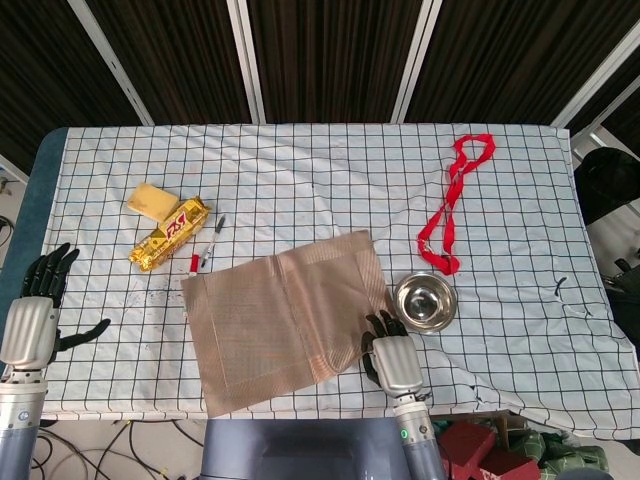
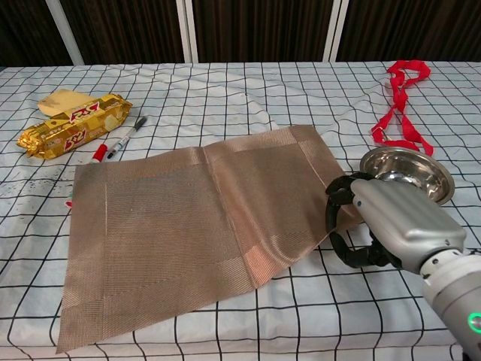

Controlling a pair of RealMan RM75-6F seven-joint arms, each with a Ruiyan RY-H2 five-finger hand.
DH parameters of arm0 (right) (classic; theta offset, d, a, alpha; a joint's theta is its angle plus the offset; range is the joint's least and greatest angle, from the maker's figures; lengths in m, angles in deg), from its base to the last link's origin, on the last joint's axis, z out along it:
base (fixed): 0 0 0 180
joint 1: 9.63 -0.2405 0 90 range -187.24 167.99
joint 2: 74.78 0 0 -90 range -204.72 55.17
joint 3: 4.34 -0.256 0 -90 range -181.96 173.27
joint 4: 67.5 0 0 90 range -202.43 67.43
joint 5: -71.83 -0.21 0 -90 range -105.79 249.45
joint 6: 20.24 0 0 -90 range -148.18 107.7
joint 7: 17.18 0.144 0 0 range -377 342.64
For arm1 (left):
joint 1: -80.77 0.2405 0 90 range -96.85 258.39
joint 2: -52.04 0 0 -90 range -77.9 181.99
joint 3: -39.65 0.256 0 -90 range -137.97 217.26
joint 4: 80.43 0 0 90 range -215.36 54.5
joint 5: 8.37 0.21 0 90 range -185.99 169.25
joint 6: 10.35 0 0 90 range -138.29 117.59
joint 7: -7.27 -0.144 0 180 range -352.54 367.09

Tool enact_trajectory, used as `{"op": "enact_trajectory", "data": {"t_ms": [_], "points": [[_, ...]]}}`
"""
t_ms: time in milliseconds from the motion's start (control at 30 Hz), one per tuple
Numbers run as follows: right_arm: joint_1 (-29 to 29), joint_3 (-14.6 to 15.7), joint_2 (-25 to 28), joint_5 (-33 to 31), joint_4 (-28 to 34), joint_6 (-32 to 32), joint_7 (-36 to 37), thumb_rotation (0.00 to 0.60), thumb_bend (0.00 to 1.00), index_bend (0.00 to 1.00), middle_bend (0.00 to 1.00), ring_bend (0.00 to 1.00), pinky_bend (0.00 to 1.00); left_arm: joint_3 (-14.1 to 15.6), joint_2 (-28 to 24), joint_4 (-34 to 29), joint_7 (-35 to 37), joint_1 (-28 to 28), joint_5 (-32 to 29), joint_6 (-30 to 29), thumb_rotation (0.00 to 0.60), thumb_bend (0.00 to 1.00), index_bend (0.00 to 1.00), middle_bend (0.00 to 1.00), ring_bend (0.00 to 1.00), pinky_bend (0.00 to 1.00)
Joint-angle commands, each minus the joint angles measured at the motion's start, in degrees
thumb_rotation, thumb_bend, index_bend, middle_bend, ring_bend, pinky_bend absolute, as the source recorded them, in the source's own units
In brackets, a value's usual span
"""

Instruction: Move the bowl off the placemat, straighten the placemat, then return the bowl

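The brown woven placemat [image 1: 280, 320] [image 2: 195, 218] lies skewed on the checked cloth, its near right part rippled. Just right of it, off the mat, the small steel bowl [image 1: 425, 302] [image 2: 409, 171] stands upright and empty on the cloth. My right hand [image 1: 392, 360] [image 2: 383, 226] is at the mat's right edge, beside the bowl. Its dark fingers [image 2: 338, 197] are curled over that edge and grip it. My left hand [image 1: 35, 315] hangs at the table's far left edge with fingers spread and nothing in it. It shows only in the head view.
A gold snack pack [image 1: 168, 233] [image 2: 75, 126], a yellow sponge [image 1: 151, 200] and a red-tipped marker [image 1: 208, 243] [image 2: 120, 139] lie left of the mat's far side. A red lanyard [image 1: 452, 205] [image 2: 398, 105] trails behind the bowl.
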Motion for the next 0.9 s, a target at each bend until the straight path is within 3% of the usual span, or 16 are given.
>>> {"op": "enact_trajectory", "data": {"t_ms": [33,533,900], "points": [[0.4,0.3,-0.1,0.5,-0.5,0.2,0.3,0.600,0.59,0.66,0.19,0.09,0.19,0.0,0.0,0.0,0.0,0.0,0.0,0.0,0.600,0.02,0.05,0.01,0.00,0.00],[1.4,0.9,-1.7,2.3,-1.5,2.3,0.9,0.600,0.59,0.66,0.19,0.09,0.19,0.1,0.1,0.1,-0.3,0.0,0.1,0.0,0.600,0.02,0.05,0.01,0.00,0.00],[1.1,-0.5,-4.1,3.2,-2.4,3.6,0.0,0.600,0.59,0.66,0.19,0.09,0.19,-0.1,-0.1,0.0,-0.2,0.0,-0.1,0.0,0.600,0.02,0.05,0.01,0.00,0.00]]}}
